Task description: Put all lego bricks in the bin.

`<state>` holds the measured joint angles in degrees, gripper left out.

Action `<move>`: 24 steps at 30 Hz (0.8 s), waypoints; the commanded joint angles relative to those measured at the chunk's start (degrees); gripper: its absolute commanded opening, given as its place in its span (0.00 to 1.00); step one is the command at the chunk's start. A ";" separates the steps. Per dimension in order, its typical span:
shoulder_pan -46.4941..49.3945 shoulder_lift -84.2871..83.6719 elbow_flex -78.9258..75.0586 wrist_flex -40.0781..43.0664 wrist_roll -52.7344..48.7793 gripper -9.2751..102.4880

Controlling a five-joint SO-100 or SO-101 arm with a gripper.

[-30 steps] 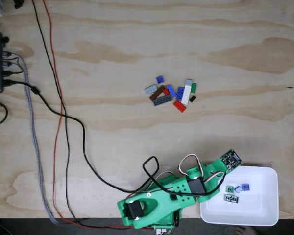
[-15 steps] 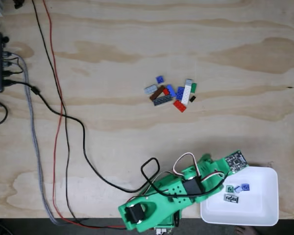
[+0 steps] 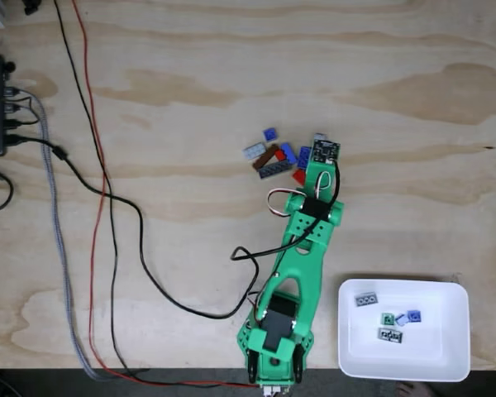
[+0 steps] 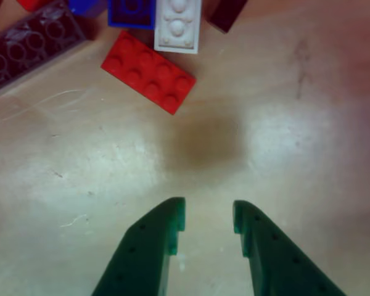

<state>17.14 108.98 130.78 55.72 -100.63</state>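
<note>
Green two-finger claw (image 4: 208, 217), slightly parted and empty, short of the red studded plastic brick (image 4: 148, 72): advance, widen, straddle its narrow sides.

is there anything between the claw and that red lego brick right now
Nothing visible. In the other view the claw hangs open with bare wood between it and the red brick; the other bricks lie beyond the red one.

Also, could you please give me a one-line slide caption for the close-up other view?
Open green gripper hovers over bare wood, short of the red brick and white brick.
</note>
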 commanded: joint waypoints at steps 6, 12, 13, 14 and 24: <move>-2.55 -8.17 0.88 -20.57 -5.71 0.26; -0.53 -14.94 0.26 -28.30 -5.54 0.31; -0.44 -16.08 0.35 -30.15 -5.80 0.31; -0.53 -17.14 0.35 -31.55 -5.89 0.30; -6.59 -16.61 3.43 -32.43 -3.69 0.08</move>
<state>13.27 92.02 131.04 22.06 -106.26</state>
